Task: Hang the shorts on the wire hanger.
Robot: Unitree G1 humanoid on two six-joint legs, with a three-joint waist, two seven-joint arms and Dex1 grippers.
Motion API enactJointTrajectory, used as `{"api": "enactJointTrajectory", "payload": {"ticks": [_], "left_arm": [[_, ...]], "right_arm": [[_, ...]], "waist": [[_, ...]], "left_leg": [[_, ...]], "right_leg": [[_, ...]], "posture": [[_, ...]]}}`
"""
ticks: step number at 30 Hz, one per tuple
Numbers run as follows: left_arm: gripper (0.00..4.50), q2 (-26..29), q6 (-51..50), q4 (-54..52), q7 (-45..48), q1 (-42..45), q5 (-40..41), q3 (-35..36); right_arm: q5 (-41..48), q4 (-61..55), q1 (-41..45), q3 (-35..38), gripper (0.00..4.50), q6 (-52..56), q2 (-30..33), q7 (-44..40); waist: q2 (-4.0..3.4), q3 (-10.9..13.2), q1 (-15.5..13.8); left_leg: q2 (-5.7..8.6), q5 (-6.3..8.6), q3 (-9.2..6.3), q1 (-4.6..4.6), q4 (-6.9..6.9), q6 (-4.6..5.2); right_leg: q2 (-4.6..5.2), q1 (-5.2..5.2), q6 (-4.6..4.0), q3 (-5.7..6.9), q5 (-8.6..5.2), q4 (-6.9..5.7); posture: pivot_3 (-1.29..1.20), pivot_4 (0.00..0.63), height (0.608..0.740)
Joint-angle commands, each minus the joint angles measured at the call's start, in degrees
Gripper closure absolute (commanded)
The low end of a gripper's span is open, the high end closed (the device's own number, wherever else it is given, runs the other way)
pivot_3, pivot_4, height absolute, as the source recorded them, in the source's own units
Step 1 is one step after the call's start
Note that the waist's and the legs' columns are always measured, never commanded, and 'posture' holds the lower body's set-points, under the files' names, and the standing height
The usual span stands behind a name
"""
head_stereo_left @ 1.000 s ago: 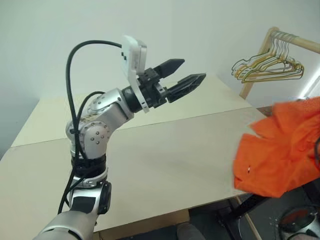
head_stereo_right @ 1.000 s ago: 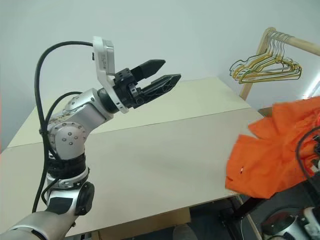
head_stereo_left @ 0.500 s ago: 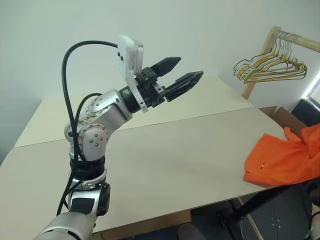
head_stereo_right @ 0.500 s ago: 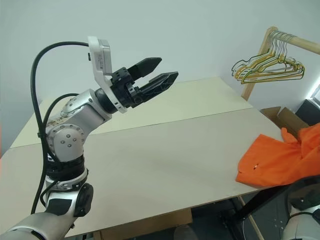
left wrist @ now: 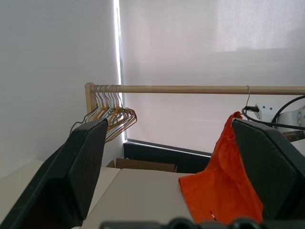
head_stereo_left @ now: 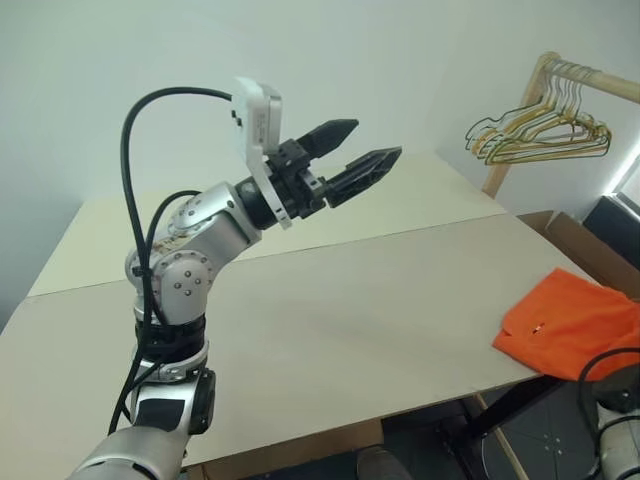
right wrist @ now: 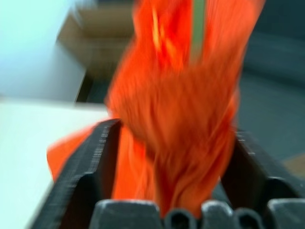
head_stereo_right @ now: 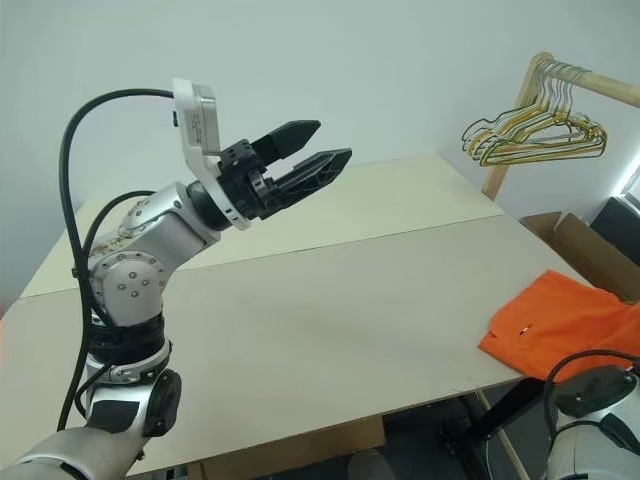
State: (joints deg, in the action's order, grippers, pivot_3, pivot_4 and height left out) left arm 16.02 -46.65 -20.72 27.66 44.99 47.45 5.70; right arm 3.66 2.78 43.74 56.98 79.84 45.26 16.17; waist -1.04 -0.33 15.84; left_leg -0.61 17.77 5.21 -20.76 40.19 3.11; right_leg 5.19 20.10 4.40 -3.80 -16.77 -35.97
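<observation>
I see the shorts [head_stereo_left: 570,322] on the counter [head_stereo_left: 330,320] corner, between my released right claw [right wrist: 167,157] fingers; my left claw [head_stereo_left: 352,158] gapes wide above the counter.

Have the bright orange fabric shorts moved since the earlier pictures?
Yes. The bright orange fabric shorts have come down onto the beige table's right edge.

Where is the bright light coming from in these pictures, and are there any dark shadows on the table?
Left wrist view: light glows through the window blind behind the wooden rail, with a brighter strip at its edge. Left eye view: a sliver of that bright strip shows past the bunched hangers; the table is evenly lit, with no hard shadows.
</observation>
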Motion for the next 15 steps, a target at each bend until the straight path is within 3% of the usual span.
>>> {"api": "enactJointTrajectory", "payload": {"ticks": [1, 4, 7, 10, 12, 15], "left_arm": [[0.00, 1.31, 0.21, -1.86, -0.11, 0.25, 0.94, 0.65], [0.00, 2.51, 1.18, -2.56, -0.06, -0.79, 0.26, 1.04], [0.00, 3.27, 8.73, -3.15, 2.28, -3.83, -4.63, 0.55], [0.00, 6.14, 7.92, -3.12, 4.97, -5.70, -3.33, 1.38], [0.00, 8.89, 8.09, -3.47, 7.59, -7.72, -3.10, 1.93], [0.00, 15.09, 7.16, -4.28, 11.89, -11.63, -2.97, 3.29]], "right_arm": [[-3.15, -6.30, -0.55, -6.01, 0.02, -7.14, -0.57, 2.39], [-7.03, -11.10, -2.06, -12.01, 0.02, -13.76, -1.60, 5.22], [-10.65, -17.16, -1.94, -20.06, 0.02, -23.54, -2.36, 7.25], [-12.87, -20.81, -1.73, -27.32, 0.02, -33.95, -3.55, 7.12], [-10.73, -21.75, -1.39, -32.27, 0.02, -41.83, -4.98, 2.28], [6.49, -25.16, -2.94, -37.99, 0.02, -43.09, -10.19, -19.31]], "waist": [[0.04, 0.02, -0.13], [0.06, 0.04, -0.47], [0.01, 0.05, -0.84], [0.15, 0.15, -1.04], [0.26, 0.22, -1.19], [0.63, 0.43, -1.14]], "left_leg": [[0.00, 0.00, 0.03, 0.10, -0.01, 0.00], [0.01, 0.00, 0.18, 0.27, -0.16, -0.01], [0.01, -0.09, 0.27, 0.43, -0.31, -0.18], [-0.01, -0.15, 0.31, 0.50, -0.38, -0.27], [-0.02, -0.14, 0.30, 0.50, -0.38, -0.26], [-0.03, -0.14, 0.32, 0.56, -0.38, -0.25]], "right_leg": [[0.00, 0.00, 0.00, -0.03, 0.00, 0.00], [0.02, -0.01, 0.02, -0.18, 0.00, 0.00], [0.03, -0.02, 0.02, -0.30, 0.00, -0.01], [-0.01, -0.01, 0.01, -0.33, 0.00, -0.07], [-0.01, -0.01, 0.01, -0.32, 0.00, -0.07], [-0.02, -0.02, 0.01, -0.32, 0.00, -0.10]], "posture": [[-0.26, 0.000, 0.740], [-0.23, 0.000, 0.740], [-0.21, 0.000, 0.740], [-0.18, 0.000, 0.740], [-0.15, 0.000, 0.740], [-0.10, 0.000, 0.740]]}}
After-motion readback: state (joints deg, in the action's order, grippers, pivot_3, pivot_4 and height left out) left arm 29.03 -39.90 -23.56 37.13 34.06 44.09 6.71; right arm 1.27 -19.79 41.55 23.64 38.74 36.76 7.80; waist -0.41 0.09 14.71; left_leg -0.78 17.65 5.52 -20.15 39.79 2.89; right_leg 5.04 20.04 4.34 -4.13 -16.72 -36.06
